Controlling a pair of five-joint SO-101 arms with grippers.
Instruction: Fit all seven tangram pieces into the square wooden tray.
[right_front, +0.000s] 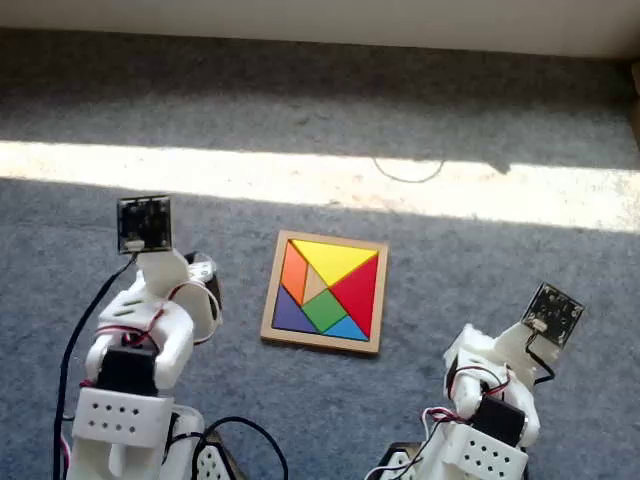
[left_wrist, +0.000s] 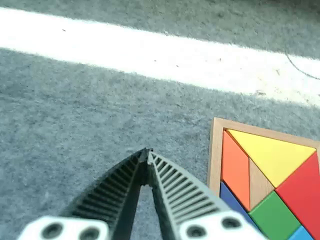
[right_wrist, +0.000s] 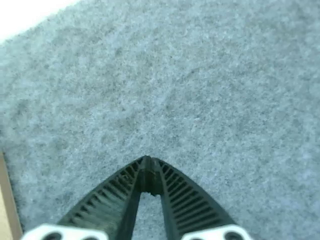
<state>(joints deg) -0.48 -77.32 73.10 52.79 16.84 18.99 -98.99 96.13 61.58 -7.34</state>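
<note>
— How far along would you say it is?

— Near enough finished, by my eye. The tray (right_front: 271, 292) lies flat on the grey carpet (right_front: 480, 270), between the two arms and nearer the left one, and its whole square is filled with colour.

— Go on, count them.

— The yellow triangle (right_front: 330, 258) runs along the far side and the red triangle (right_front: 358, 290) fills the right. Then there's the orange piece (right_front: 293, 272) down the left edge, the green square (right_front: 323, 310) in the middle, the dark blue triangle (right_front: 286, 315) in the near left corner and the light blue triangle (right_front: 348, 327) along the near edge.

— That's six.

— The seventh would be the small tan triangle (right_front: 314, 287) in the centre. It's wood-coloured, so I can't rule out that it's bare tray floor. Nothing lies loose on the carpet, though, so I'd take it for a piece.

— And the arms?

— Only the right one is back by the near edge. The left arm (right_front: 140, 340) sits just beside the tray. The left gripper (left_wrist: 148, 155) is over bare carpet with its jaws pinched together, tips touching, and nothing between them. The right arm (right_front: 495, 390) is well apart from the tray. The right gripper (right_wrist: 148, 161) is the same, jaws closed tip to tip and empty.
</note>
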